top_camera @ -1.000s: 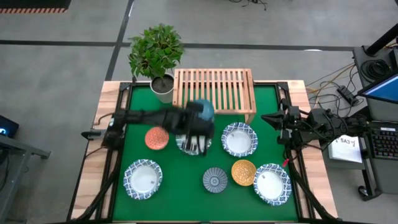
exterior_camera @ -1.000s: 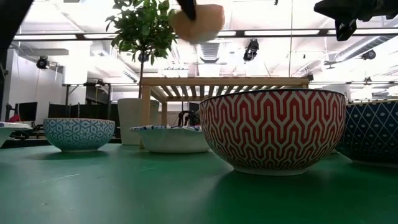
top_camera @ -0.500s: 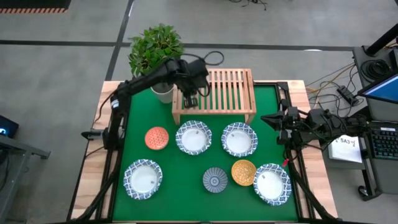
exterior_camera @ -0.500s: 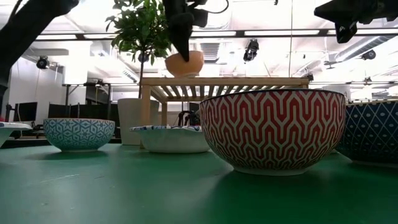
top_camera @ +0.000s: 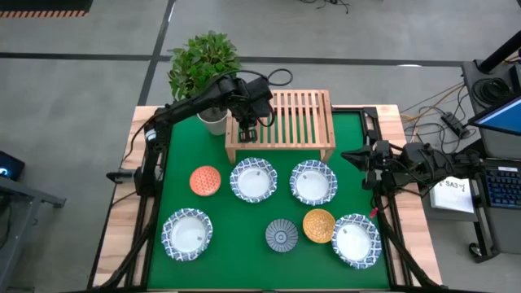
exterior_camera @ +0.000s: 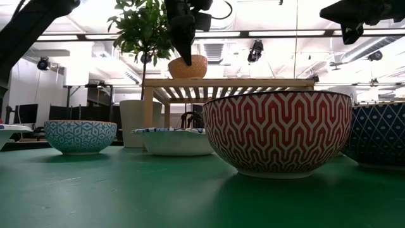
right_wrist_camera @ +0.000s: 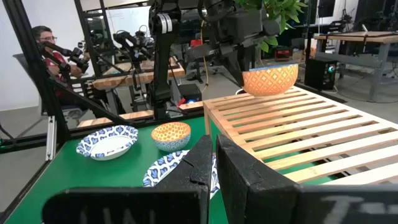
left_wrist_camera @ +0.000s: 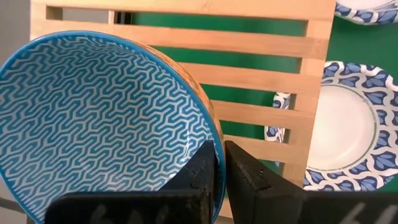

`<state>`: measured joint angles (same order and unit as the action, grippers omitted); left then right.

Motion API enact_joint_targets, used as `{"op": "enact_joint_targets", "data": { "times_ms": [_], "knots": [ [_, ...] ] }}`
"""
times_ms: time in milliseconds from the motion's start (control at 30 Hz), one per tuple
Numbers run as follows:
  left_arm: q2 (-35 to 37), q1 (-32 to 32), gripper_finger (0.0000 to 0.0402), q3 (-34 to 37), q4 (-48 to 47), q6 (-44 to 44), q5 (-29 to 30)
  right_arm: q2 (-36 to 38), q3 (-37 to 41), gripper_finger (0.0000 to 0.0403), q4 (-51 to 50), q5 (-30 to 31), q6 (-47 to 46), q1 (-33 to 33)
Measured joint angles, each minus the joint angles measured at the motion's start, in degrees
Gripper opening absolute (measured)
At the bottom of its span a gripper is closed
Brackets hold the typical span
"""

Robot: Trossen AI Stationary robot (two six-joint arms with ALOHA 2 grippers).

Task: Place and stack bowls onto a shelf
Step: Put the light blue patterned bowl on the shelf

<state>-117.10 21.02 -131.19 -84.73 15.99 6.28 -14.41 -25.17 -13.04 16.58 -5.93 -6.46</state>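
My left gripper is over the left end of the light-wood shelf, shut on the small bowl that is light blue inside and orange outside. The arm hides this bowl in the high view. In the low view the bowl sits with its base on the slats. Four white, blue-rimmed bowls rest on the green mat, with the orange-red, grey-blue striped and yellow-orange bowls. My right gripper waits shut at the table's right edge. My left gripper pinches the light blue bowl's rim, one finger inside the bowl and one outside. The fingers come from above, pointing down. The bowl is upright, its base on the shelf's slats at the left end.
A potted green plant stands at the far left corner, just left of the shelf. The rest of the shelf top is bare. Cables and equipment lie beyond the table's right edge. A person shows in the room behind.
My left gripper has carried the light blue bowl from above the table's middle toward the far edge and down to the shelf's left end. In the last half second it has lowered the bowl a little onto the slats. The hold has stayed shut.
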Motion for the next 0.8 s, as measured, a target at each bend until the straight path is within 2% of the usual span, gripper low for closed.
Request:
{"op": "enact_joint_targets", "data": {
  "times_ms": [367, 633, 800],
  "knots": [
    [0.0, -0.1, 0.0021, 5.5, 2.5, -0.4, 0.4, 0.0, 0.0, 0.0012, 0.0, 0.0, 0.0, 0.0],
    [0.0, 0.0, 0.0029, 5.7, 4.3, -0.6, 1.1, 0.0, 0.0, 0.0012, 0.0, 0.0, 0.0, 0.0],
    [0.0, -0.1, 0.0062, 5.7, 4.4, 0.6, 1.0, 0.0, 0.0, 0.0012, -0.1, 0.0, 0.0, 0.0]
  ]
}}
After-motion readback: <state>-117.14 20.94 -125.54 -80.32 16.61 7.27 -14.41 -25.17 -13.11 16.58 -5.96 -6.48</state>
